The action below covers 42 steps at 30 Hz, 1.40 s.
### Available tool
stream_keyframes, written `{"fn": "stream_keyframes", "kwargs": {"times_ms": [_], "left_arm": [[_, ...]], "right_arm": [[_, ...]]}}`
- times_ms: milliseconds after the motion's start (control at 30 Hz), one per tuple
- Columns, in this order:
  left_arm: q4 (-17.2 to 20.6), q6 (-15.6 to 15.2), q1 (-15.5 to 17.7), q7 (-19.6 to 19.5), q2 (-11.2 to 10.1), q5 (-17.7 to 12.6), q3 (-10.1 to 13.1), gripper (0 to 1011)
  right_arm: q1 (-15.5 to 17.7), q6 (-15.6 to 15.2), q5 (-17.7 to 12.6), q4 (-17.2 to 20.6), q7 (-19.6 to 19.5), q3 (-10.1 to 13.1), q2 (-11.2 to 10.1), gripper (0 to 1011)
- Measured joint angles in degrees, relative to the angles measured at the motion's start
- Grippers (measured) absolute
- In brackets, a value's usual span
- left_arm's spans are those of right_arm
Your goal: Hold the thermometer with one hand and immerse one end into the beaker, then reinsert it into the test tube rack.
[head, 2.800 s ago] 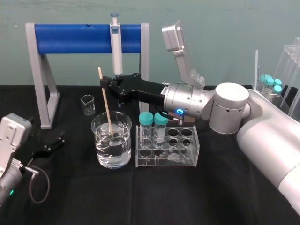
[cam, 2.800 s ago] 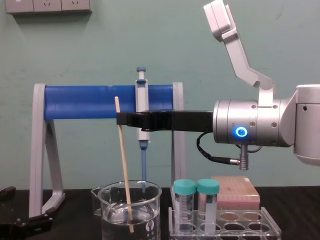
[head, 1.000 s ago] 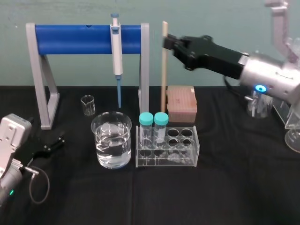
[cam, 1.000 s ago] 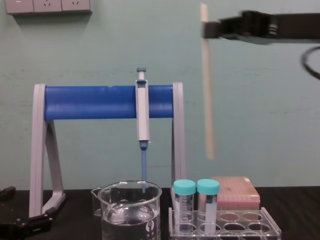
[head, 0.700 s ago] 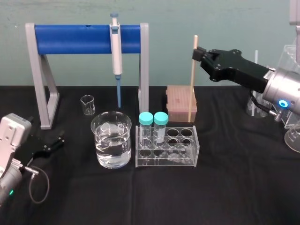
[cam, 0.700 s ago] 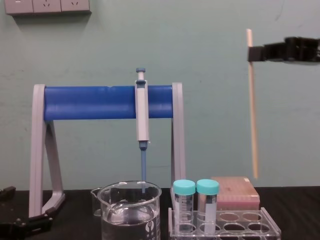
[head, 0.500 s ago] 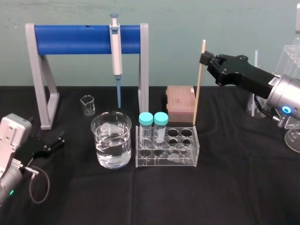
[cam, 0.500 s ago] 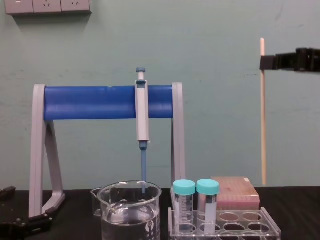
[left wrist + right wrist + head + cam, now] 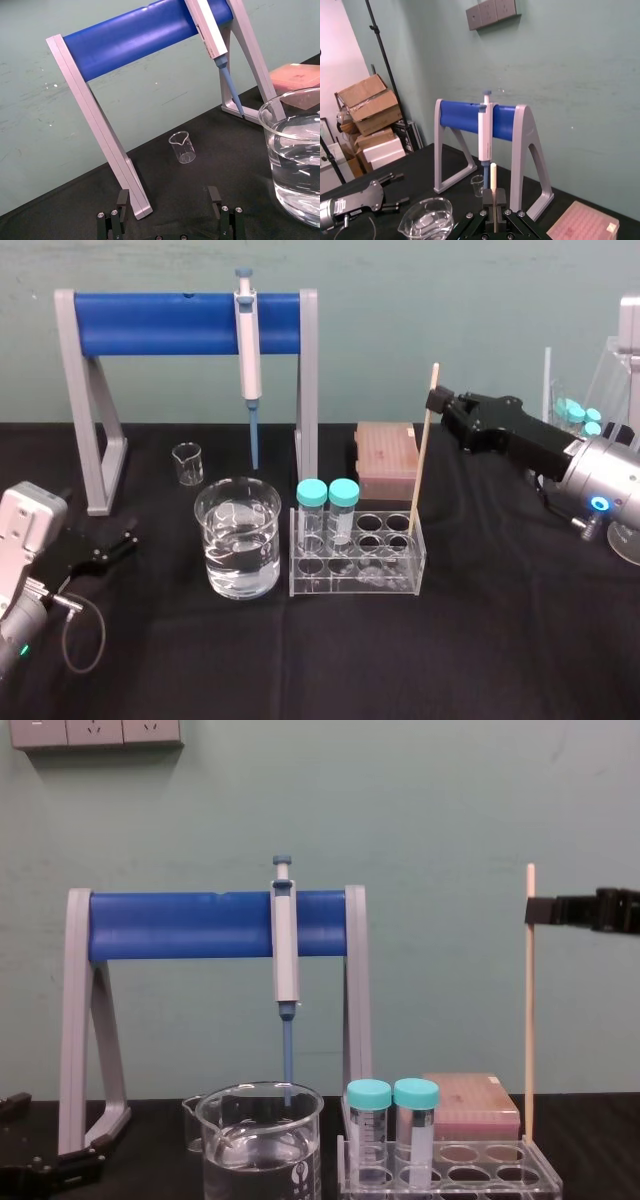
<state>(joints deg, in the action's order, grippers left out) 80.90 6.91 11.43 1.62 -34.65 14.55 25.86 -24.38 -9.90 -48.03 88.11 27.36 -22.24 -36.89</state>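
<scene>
The thermometer (image 9: 422, 455) is a thin cream rod standing nearly upright, with my right gripper (image 9: 438, 400) shut on it near its top. Its lower tip reaches the top plate at the right end of the clear test tube rack (image 9: 350, 586); I cannot tell whether it is inside a hole. From the chest, the thermometer (image 9: 529, 1020) stands above the rack (image 9: 450, 1178), with the right gripper (image 9: 535, 910) coming in from the right. The water-filled beaker (image 9: 216, 512) stands left of the rack. My left gripper (image 9: 168, 200) rests open at the table's left.
A grey stand with a blue bar (image 9: 185, 322) holds a hanging pipette (image 9: 247, 340) behind the beaker. A small beaker (image 9: 187, 462) sits behind it too. Two teal-capped tubes (image 9: 327, 508) occupy the rack's left holes. A pink box (image 9: 385, 455) lies behind the rack.
The right gripper lifted the thermometer out of the beaker, carried it right past the pink box, then lowered it to the right end of the rack. The left arm stayed still.
</scene>
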Motion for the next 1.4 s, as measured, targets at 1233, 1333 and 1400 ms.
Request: {"fn": "stream_keyframes", "kwargs": {"times_ms": [1233, 1333, 1400], "left_arm": [[0.00, 0.00, 0.00, 0.00, 0.00, 0.00, 0.00, 1004], [0.00, 0.00, 0.00, 0.00, 0.00, 0.00, 0.00, 1004], [0.00, 0.00, 0.00, 0.00, 0.00, 0.00, 0.00, 1004]], "right_arm": [[-3.82, 4.37, 5.69, -10.47, 7.53, -4.04, 3.87, 38], [-3.78, 4.57, 6.04, -11.15, 7.86, -4.11, 4.05, 38], [-3.78, 4.68, 6.24, -11.43, 7.97, -4.15, 4.11, 38]]}}
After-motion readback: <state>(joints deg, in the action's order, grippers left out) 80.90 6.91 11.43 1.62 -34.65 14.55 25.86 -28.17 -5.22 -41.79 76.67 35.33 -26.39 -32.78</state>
